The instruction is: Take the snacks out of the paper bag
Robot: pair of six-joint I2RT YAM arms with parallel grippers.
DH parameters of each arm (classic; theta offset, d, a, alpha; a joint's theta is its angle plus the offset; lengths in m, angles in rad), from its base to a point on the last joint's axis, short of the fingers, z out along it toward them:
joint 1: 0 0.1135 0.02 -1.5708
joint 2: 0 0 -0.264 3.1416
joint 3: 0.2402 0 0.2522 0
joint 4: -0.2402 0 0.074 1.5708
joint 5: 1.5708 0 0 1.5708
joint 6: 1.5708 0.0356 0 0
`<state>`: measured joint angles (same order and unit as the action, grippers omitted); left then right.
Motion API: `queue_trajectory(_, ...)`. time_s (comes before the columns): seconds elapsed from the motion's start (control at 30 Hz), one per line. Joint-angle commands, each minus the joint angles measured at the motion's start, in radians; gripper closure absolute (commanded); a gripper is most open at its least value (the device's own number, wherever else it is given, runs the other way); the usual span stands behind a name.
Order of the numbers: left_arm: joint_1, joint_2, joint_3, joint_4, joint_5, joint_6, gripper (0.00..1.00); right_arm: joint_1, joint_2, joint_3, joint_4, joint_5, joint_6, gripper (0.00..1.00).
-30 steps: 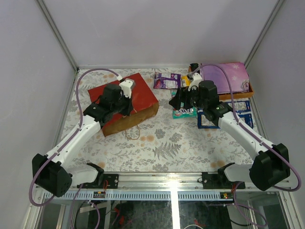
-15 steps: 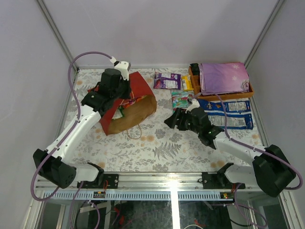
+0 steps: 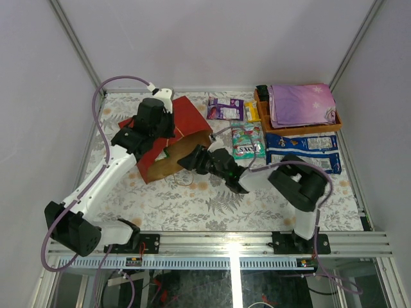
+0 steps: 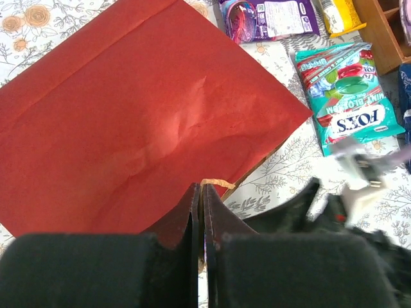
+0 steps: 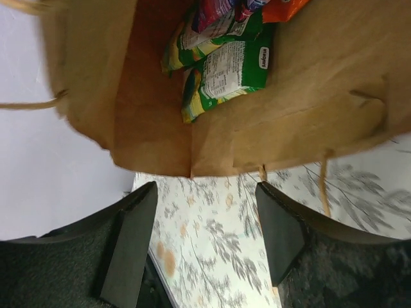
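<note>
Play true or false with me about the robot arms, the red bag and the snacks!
1. The left gripper is pinching the cord handle of the red paper bag. True.
2. The right gripper is squeezed shut. False: its fingers stand apart, just in front of the bag's open mouth.
3. Snacks lie inside the bag. True: a green packet and other colourful ones show in there.
4. The teal FOX'S packet is inside the bag. False: it lies out on the table, beside the bag.
5. The purple cloth is spread flat on the table. False: it sits on the wooden tray in the far right corner.
</note>
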<state>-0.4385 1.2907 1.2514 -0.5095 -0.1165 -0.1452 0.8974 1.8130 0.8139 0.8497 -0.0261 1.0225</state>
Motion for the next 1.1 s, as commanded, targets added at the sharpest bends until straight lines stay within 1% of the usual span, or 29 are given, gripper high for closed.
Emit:
queue_trajectory(0.0, 0.005, -0.038, -0.009, 0.096, 0.019, -0.014, 1.00, 0.042, 0.186, 0.125, 0.305, 0.031, 0.185, 0.31)
queue_trajectory(0.07, 0.011, -0.050, -0.018, 0.104, 0.040, -0.019, 1.00, 0.048, 0.261, 0.178, 0.337, 0.050, 0.233, 0.32)
queue_trajectory(0.17, 0.032, -0.065, -0.030, 0.115, 0.067, -0.036, 1.00, 0.058, 0.345, 0.245, 0.342, 0.096, 0.308, 0.33)
queue_trajectory(0.27, 0.055, -0.072, -0.031, 0.118, 0.098, -0.049, 1.00, 0.069, 0.390, 0.287, 0.264, 0.162, 0.387, 0.33)
queue_trajectory(0.43, 0.063, -0.078, -0.030, 0.120, 0.115, -0.058, 1.00, 0.092, 0.429, 0.346, 0.153, 0.239, 0.459, 0.34)
queue_trajectory(0.67, 0.063, -0.100, -0.026, 0.117, 0.069, -0.087, 1.00, 0.109, 0.505, 0.480, 0.004, 0.238, 0.532, 0.36)
queue_trajectory(0.83, 0.062, -0.116, -0.038, 0.126, 0.049, -0.092, 1.00, 0.144, 0.505, 0.519, -0.122, 0.296, 0.568, 0.37)
queue_trajectory(0.93, 0.063, -0.112, -0.035, 0.120, 0.065, -0.081, 1.00, 0.166, 0.513, 0.554, -0.189, 0.324, 0.593, 0.38)
queue_trajectory(1.07, 0.062, -0.106, -0.035, 0.114, 0.089, -0.063, 1.00, 0.176, 0.565, 0.663, -0.300, 0.298, 0.644, 0.38)
